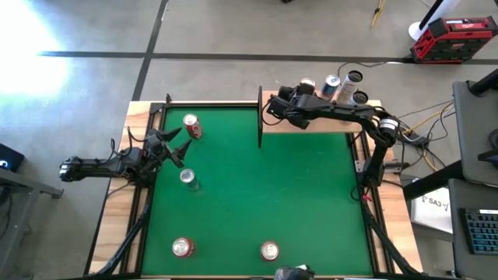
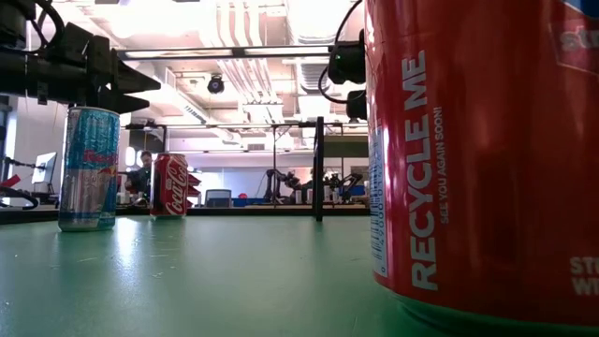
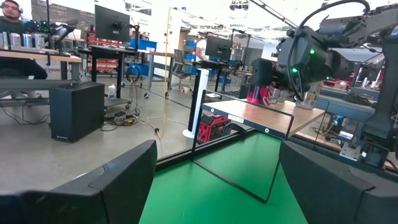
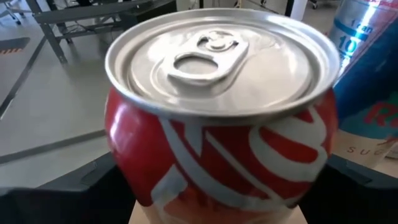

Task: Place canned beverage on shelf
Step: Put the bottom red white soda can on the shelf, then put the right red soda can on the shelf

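Observation:
The shelf (image 1: 311, 124) is a light-wood board with black posts at the table's far right. On its far left part stands a red canned beverage (image 4: 217, 124), silver top up, with my right gripper (image 1: 299, 95) shut on it. A blue can (image 4: 373, 81) stands right beside it on the shelf. My left gripper (image 1: 167, 148) hangs open at the table's left edge, pointing level across the table, with nothing between its fingers (image 3: 106, 186). My right gripper has the red can's lower side walls (image 4: 127, 180) between its two fingers (image 4: 93, 186), one on each side. It comes from the table's right side, slanting slightly down. The can stands upright, its base on the shelf board (image 4: 217, 218).
Further cans (image 1: 354, 78) stand on the shelf's far right. On the green table stand a red can (image 1: 192, 126) and a silver-blue can (image 1: 187, 179) near my left gripper, and two red cans (image 1: 183, 247), (image 1: 269, 250) at the near edge. A black post (image 1: 259, 117) marks the shelf's left end.

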You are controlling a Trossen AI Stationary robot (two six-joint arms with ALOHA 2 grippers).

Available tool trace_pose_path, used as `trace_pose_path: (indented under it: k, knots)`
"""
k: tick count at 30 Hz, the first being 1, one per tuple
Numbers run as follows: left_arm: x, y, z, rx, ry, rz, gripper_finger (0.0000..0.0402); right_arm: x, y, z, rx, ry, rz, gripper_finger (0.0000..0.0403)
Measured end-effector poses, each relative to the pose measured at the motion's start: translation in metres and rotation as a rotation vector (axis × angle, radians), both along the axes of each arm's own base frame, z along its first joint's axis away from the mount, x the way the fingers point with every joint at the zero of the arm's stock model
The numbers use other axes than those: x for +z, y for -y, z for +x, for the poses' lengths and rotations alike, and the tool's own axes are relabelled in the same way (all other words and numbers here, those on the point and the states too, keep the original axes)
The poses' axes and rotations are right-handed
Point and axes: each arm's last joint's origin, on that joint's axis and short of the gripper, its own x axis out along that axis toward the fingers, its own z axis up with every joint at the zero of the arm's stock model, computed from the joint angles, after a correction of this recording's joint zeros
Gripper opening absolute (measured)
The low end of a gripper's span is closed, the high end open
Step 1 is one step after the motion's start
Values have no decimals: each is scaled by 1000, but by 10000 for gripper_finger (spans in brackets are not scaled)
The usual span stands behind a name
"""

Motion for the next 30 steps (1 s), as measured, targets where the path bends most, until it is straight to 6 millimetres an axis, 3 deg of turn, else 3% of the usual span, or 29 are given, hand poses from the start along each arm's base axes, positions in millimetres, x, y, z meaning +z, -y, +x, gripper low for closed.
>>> trace_pose_path:
  k: [10,19,30]
  knots:
    - [0,0,0,0,0,0,324,-1,-9,5,35,5,26,344]
    - [0,0,0,0,0,0,324,3,-17,1,43,-21,47,379]
    - [0,0,0,0,-1,0,324,9,-44,0,67,4,47,382]
